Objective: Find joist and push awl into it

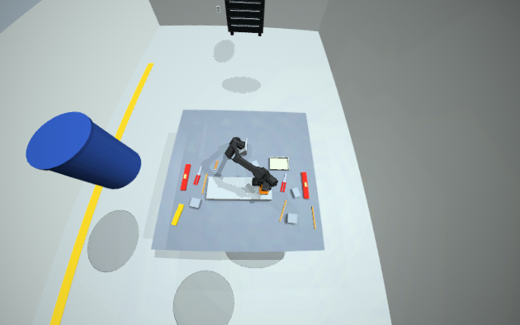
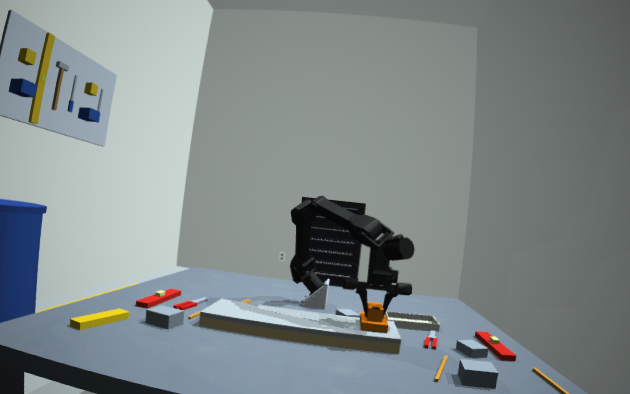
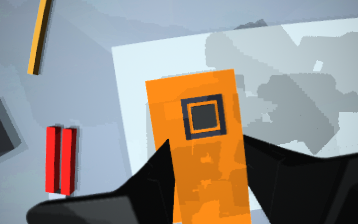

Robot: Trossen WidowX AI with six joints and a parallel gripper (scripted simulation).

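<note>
Top: arm reaches over white floor panel (image 1: 229,189) (image 2: 290,320) (image 3: 130,65) on grey-blue desk (image 1: 235,231) (image 2: 115,350). Orange stud finder (image 1: 263,191) (image 2: 374,322) (image 3: 195,165) at panel's R end, mostly under the wrist. Tray (image 1: 279,163) (image 2: 415,327) beyond the panel's R end, apart from it; no stud finder in it. Red-handled pliers (image 1: 284,181) (image 2: 430,339) (image 3: 58,160) R of panel, near it; red level (image 1: 304,186) (image 2: 495,345) farther R. Yellow bar (image 1: 177,214) (image 2: 99,319) near desk's L edge.

Ext.: tool (image 2: 375,309) (image 3: 199,139) points down, fingers either side of the stud finder's upper block, pinching it. Stud finder flat, base at panel top; contact vs. slight gap: can't tell. Panel = pale top w/ brown side. Grey blocks + thin orange sticks on desk around panel.

Wrist: black fingers on both sides of stud finder, gripped. Dark square w/ orange inner outline on its top face, approx. centred widthwise. Panel's short edge just beside it; pliers' red handles past that edge.
</note>
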